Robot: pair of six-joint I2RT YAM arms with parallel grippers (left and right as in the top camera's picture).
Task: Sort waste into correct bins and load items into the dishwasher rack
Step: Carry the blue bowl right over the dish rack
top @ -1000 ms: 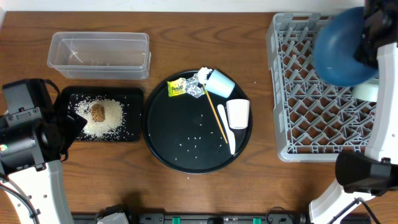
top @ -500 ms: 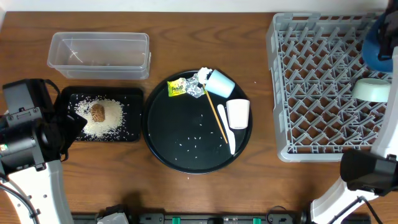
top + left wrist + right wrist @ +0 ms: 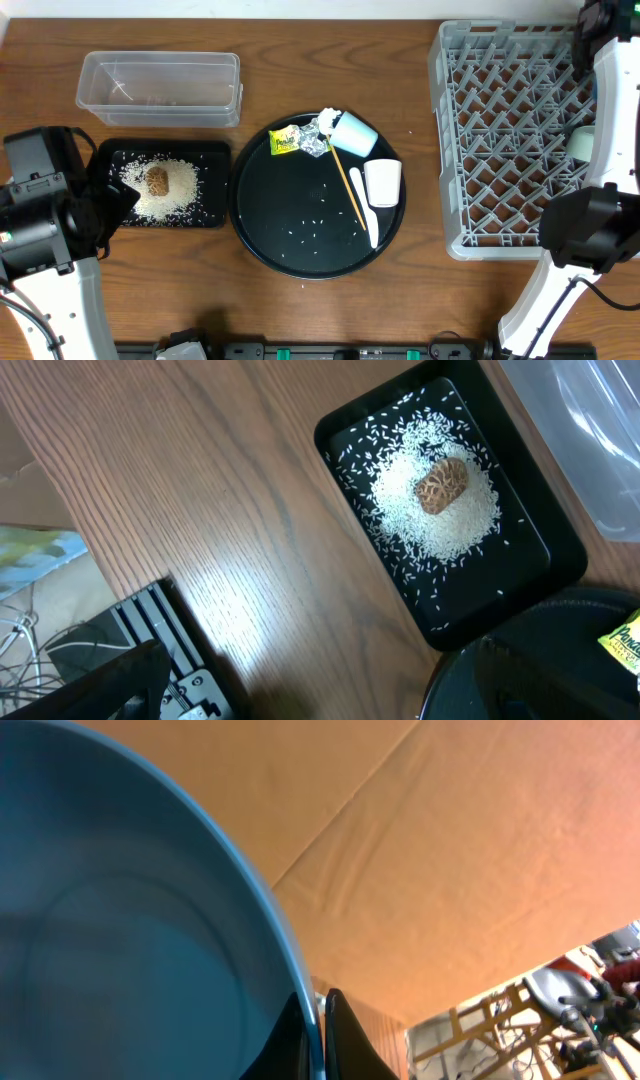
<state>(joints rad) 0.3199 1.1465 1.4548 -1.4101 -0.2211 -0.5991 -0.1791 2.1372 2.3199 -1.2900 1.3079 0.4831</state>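
— Gripping anything, the right gripper (image 3: 322,1030)?
— Yes: its jaws are clenched on the rim of the dark blue bowl (image 3: 120,940), which is seen only from the wrist. The arm crosses the dishwasher rack (image 3: 500,140) at the desk's right edge, half hiding the mint bowl (image 3: 580,142) inside.
— And the left gripper (image 3: 120,198)?
— Released and empty, near the left edge beside the shallow black tray (image 3: 215,150), which holds rice (image 3: 172,198) and a brown lump (image 3: 157,179). The light blue cup (image 3: 354,133), white cup (image 3: 382,182), knife (image 3: 366,205), wrapper (image 3: 285,141) and foil (image 3: 315,140) crowd the round tray (image 3: 260,230) mid-desk.
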